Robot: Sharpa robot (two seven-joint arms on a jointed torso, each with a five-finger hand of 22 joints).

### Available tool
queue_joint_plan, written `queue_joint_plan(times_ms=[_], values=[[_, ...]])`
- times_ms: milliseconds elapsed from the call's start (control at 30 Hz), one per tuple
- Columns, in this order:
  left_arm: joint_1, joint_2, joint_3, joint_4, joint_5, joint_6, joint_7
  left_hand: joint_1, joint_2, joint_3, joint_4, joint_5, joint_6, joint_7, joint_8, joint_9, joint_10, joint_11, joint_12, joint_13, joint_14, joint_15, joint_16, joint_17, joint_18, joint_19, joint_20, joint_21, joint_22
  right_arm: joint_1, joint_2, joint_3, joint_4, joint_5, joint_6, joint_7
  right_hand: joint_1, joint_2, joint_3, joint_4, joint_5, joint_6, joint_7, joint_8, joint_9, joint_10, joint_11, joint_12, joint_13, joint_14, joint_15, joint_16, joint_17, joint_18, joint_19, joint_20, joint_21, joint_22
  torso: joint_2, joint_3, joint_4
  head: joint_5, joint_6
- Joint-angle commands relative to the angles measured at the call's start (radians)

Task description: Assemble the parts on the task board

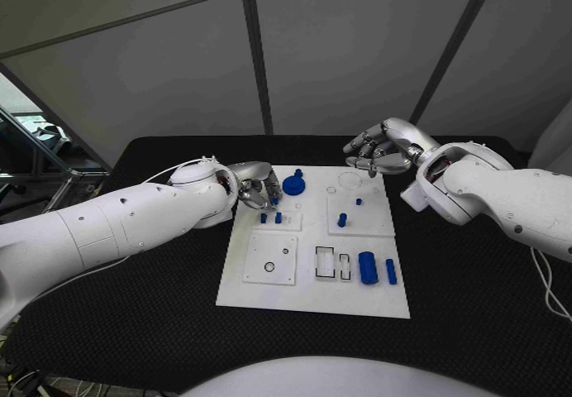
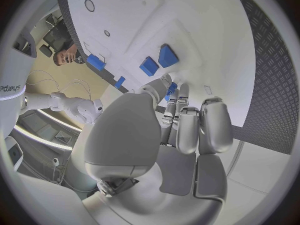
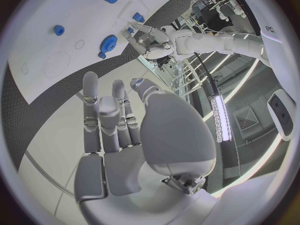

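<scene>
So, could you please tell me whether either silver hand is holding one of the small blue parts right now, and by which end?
One is held. The right hand hovers open; the left hand pinches a small blue peg at the white task board.

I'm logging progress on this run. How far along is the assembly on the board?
Partly done, it seems. Several small blue pegs already stand upright in the white board. The left hand has its fingers around a small blue peg by the blue gear near the board's far edge. The right hand hovers open beyond the board. Two blue cylinders lie loose beside empty rectangular slots.
</scene>
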Motion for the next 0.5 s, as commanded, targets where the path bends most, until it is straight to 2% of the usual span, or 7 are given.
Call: queue_joint_plan(times_ms=[33,267,500], values=[[0.001,-0.002,0.001,0.002,0.001,0.006,-0.008,-0.009,0.001,-0.01,0.0,0.001,-0.014,-0.003,-0.009,-0.005,-0.021,0.004,0.005,0.002,0.038,0.01,0.008,0.0,-0.129,-0.003,0.011,-0.013,0.128,0.002,0.0,0.001,0.001,-0.003,0.001,0.008,-0.002,-0.007,0.005,0.001,0.005,0.004,0.004,0.005,-0.001,0.003,-0.003,-0.006,-0.001,0.009,0.0,-0.007,-0.001,0.017,0.007,0.001,-0.005,-0.002,0.0,-0.0005,0.0004,0.001,0.001],[0.001,-0.008,0.001,0.003,0.001,-0.009,-0.003,-0.005,0.007,-0.037,-0.012,0.001,-0.06,-0.014,-0.028,-0.023,-0.111,0.023,0.004,-0.002,0.038,0.024,0.017,0.0,-0.11,-0.034,0.024,-0.112,0.082,0.002,0.0,0.001,-0.003,-0.01,0.001,0.001,-0.004,-0.009,0.009,0.004,0.005,0.001,0.006,0.003,-0.002,-0.01,-0.001,-0.02,-0.01,0.01,0.001,-0.007,0.002,0.015,0.01,0.002,-0.002,0.003,0.0,-0.0004,0.0001,0.002,0.002],[0.001,-0.022,0.002,0.005,0.001,-0.024,0.007,0.003,0.014,-0.059,-0.015,0.002,-0.069,-0.012,-0.024,-0.025,-0.152,0.03,0.012,-0.006,0.037,0.031,0.021,-0.002,-0.103,-0.043,0.031,-0.154,0.06,0.002,0.0,0.001,-0.015,-0.026,0.008,-0.006,0.002,-0.012,0.029,0.001,0.001,0.005,0.008,0.006,-0.001,-0.02,0.003,-0.084,-0.056,0.011,0.004,-0.015,0.002,0.015,0.012,0.004,-0.005,0.004,0.0,-0.0011,0.0001,0.002,0.003]])
